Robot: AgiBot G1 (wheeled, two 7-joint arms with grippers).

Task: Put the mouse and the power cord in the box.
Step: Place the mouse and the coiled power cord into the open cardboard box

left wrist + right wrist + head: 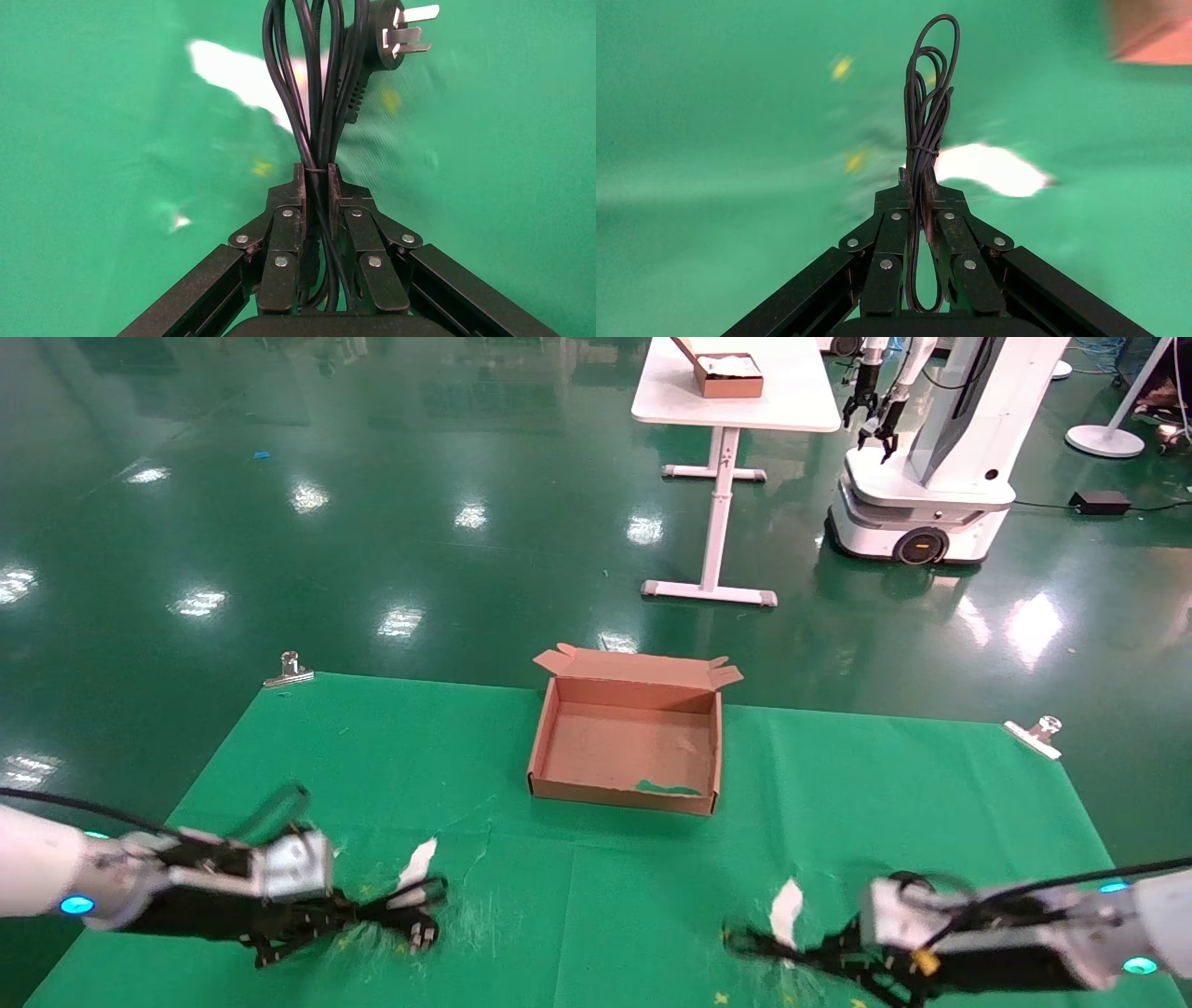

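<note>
Power cord (320, 91) clamped in left claw (316, 184) | right claw (921, 186) clamped on thin cable (926, 105)

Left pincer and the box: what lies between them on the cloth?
In the head view, only bare green cloth and a white torn patch beside the left pincer, which is shut on the power cord. Nothing else lies before the box.

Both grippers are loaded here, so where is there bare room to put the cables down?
The box floor is bare, walled all round. Open green cloth lies either side of it, out to the clips. The near edge is crowded: left gripper shut on the power cord, right gripper shut on the thin cable bundle.
</note>
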